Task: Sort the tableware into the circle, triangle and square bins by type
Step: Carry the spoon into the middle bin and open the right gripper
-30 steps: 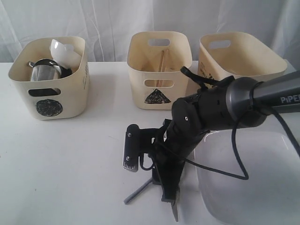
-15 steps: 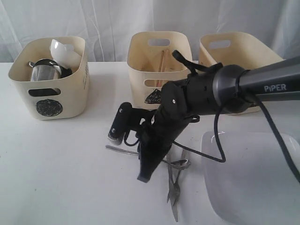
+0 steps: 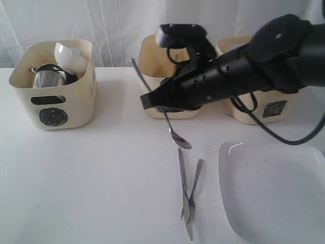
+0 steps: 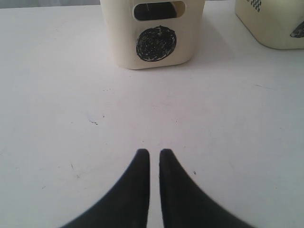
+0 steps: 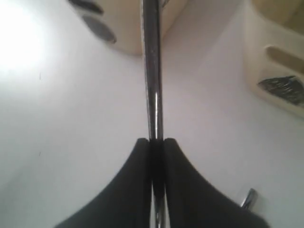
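- Your right gripper (image 5: 156, 142) has its black fingers clamped on the handle of the slim metal spoon (image 3: 172, 129); the wrist view shows the handle pinched right between the tips.
- The spoon hangs clear of the white table (image 3: 101, 178), tilted, with its handle end up and to the left and its bowl down. It is in front of the cream plastic bin with the triangle mark (image 3: 152, 56), in the middle of the row.
- Your left gripper (image 4: 154, 154) hovers over bare table with its fingers drawn together to a thin slit, holding nothing. It faces the cream bin with the black circle mark (image 4: 152, 33).
- In that circle bin you can see a steel handled mug (image 3: 48, 79) and a small white bowl (image 3: 68, 53) leaning at the back.
- The crossed steel fork and knife (image 3: 187, 198) lie flat on the table just below the spoon's bowl; you cannot tell which is which from here.
- The large white square plate (image 3: 274, 198) lies just to their right, near the front edge.
- The cream bin with the square mark (image 3: 254, 113) stands at the right, largely hidden behind your right arm.
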Robot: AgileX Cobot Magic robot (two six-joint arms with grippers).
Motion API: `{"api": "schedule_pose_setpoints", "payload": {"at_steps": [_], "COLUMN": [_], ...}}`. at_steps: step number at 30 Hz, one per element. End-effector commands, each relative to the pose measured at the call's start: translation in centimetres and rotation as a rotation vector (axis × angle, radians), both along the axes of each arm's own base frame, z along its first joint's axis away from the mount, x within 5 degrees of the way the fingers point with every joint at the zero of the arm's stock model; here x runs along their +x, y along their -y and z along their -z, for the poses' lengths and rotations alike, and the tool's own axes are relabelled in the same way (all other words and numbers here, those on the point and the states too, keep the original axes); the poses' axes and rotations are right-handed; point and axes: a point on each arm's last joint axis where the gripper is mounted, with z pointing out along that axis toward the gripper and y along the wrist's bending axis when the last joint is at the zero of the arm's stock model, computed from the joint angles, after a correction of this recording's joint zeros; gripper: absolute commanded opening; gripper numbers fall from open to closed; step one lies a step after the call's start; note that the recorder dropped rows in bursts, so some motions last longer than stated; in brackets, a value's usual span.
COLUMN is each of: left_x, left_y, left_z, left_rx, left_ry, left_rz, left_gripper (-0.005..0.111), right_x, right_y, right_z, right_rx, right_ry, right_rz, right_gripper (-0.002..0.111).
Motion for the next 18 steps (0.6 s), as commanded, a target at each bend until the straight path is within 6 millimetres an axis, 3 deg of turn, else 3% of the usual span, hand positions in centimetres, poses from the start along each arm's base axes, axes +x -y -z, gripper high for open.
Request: {"api": "schedule_pose_setpoints", "payload": {"at_steps": [1, 5, 10, 14, 18], "left_x": [0.0, 0.0, 0.0, 0.0, 0.0], "left_y": [0.0, 0.0, 0.0, 0.0, 0.0], "left_z": [0.1, 0.1, 0.1, 0.1, 0.1], "left_rx": [-0.005, -0.005, -0.005, -0.005, -0.005], "left_ry": [0.004, 0.004, 0.004, 0.004, 0.004], "left_rz": [-0.002, -0.002, -0.002, -0.002, -0.002], "left_gripper": [0.014, 0.014, 0.014, 0.014, 0.014], "right_x": [1.0, 2.6, 5.5, 8.8, 12.4], "right_y": [3.0, 5.2, 6.6, 6.1, 5.5], "right_z": [-1.5, -2.6, -3.6, -3.7, -2.6], "right_rx": [0.120, 0.260, 0.369, 0.424, 0.428], "right_ry": [0.063, 0.087, 0.103, 0.101, 0.107], "right_rz": [0.215, 0.416, 0.511, 0.476, 0.480], "right_gripper": [0.000, 0.000, 0.000, 0.000, 0.000]}}
